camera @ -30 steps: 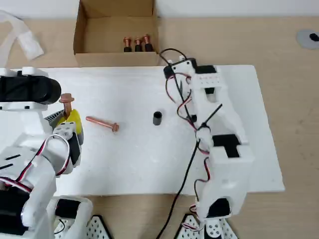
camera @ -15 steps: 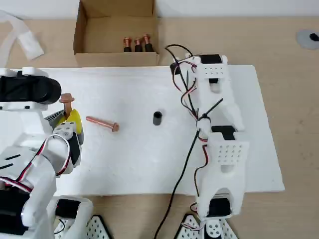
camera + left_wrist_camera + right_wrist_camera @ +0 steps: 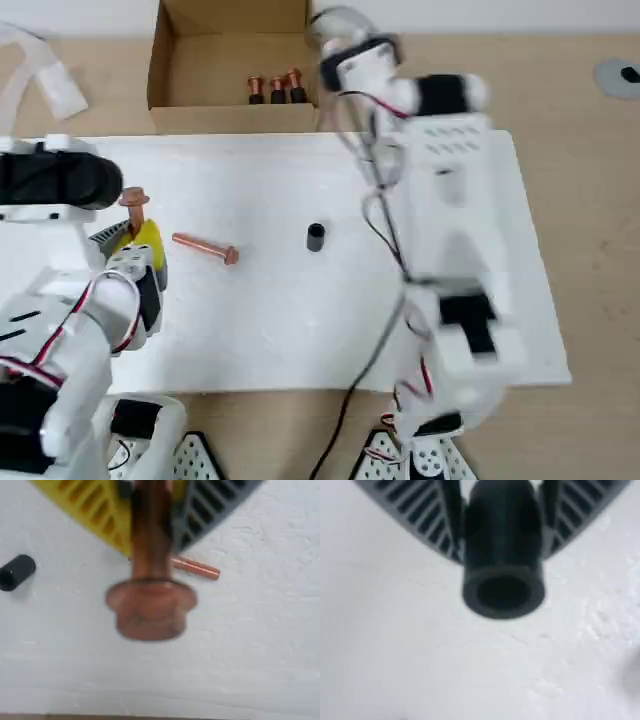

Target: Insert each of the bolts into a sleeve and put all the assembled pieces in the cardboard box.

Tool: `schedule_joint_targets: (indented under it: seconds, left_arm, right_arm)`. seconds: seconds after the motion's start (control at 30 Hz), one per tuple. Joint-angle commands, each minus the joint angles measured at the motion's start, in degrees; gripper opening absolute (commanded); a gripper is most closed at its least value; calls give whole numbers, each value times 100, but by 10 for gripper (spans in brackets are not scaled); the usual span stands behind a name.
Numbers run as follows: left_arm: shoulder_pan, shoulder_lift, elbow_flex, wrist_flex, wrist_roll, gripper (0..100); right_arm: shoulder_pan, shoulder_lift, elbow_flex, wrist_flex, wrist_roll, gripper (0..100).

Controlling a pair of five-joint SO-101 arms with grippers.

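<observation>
Bolt (image 3: 151, 600) between left gripper (image 3: 150, 535) jaws

1. No text, number, label, brand or sign can be read in any view.
2. The box (image 3: 158, 75) walls are plain; the bolt (image 3: 150, 600) head and the sleeve (image 3: 502, 555) show no mark that can be read.

Left gripper (image 3: 150, 515) clamps bolt (image 3: 151, 607); right gripper (image 3: 502, 525) clamps sleeve (image 3: 503, 592) (arm outstretched).

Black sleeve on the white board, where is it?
High view: the black sleeve sits on the white board, between the loose bolt and the right arm.
</observation>
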Motion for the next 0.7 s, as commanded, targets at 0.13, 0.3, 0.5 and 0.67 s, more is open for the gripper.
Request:
schedule_joint_targets:
  seconds: [0.13,0.3,0.5,0.67]
  left_arm:
    - [62,-48,-396,-141,-53,7]
    - [97,-31,-378,-158,-325,8]
    - [97,-13,-123,-862,-334,7]
    - [105,-4,404,-1873,-132,6]
  right_arm:
    - [-66,-4066,1982,62,70,14]
    - [-57,-6325,3521,-273,114,12]
    - [-40,-8716,6422,-1837,70,12]
    - [-57,-10633,8927,-3982,-141,12]
